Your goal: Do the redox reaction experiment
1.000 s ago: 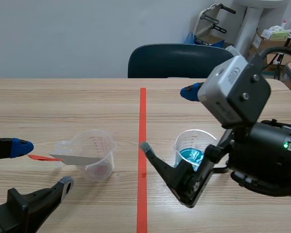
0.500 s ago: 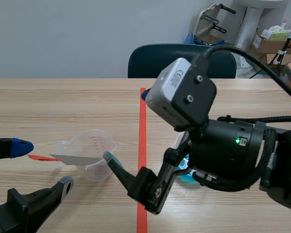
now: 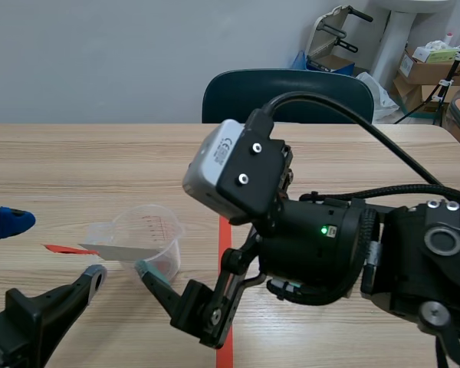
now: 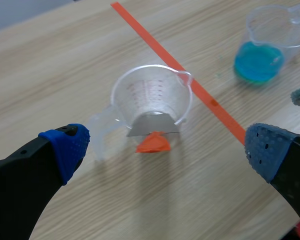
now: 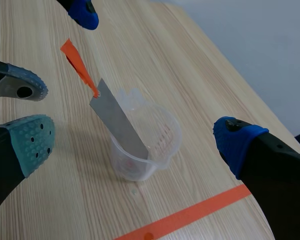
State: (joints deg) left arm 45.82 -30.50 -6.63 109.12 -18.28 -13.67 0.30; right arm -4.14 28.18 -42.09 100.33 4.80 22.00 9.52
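Note:
A clear empty beaker (image 3: 149, 239) stands left of the tape line. A grey metal strip (image 5: 118, 121) with an orange tip (image 5: 76, 61) leans in it, tip sticking out over the rim. My left gripper (image 4: 167, 150) is open just short of the strip's tip. My right gripper (image 5: 132, 145) is open too, straddling the beaker from above without touching it. In the scene view one of its fingertips (image 3: 147, 273) shows beside the beaker. A second beaker with blue liquid (image 4: 264, 49) stands past the tape line; in the scene view the right arm hides it.
The right arm's bulk (image 3: 330, 245) lies across the table's middle and right side. A dark chair (image 3: 284, 93) stands at the far edge, with boxes (image 3: 433, 57) behind it. The left arm's fingertips (image 5: 20, 85) sit close to the strip's orange end.
The right arm has swung left from the blue-liquid beaker, across the tape line, to the clear beaker. The left gripper has drawn back slightly.

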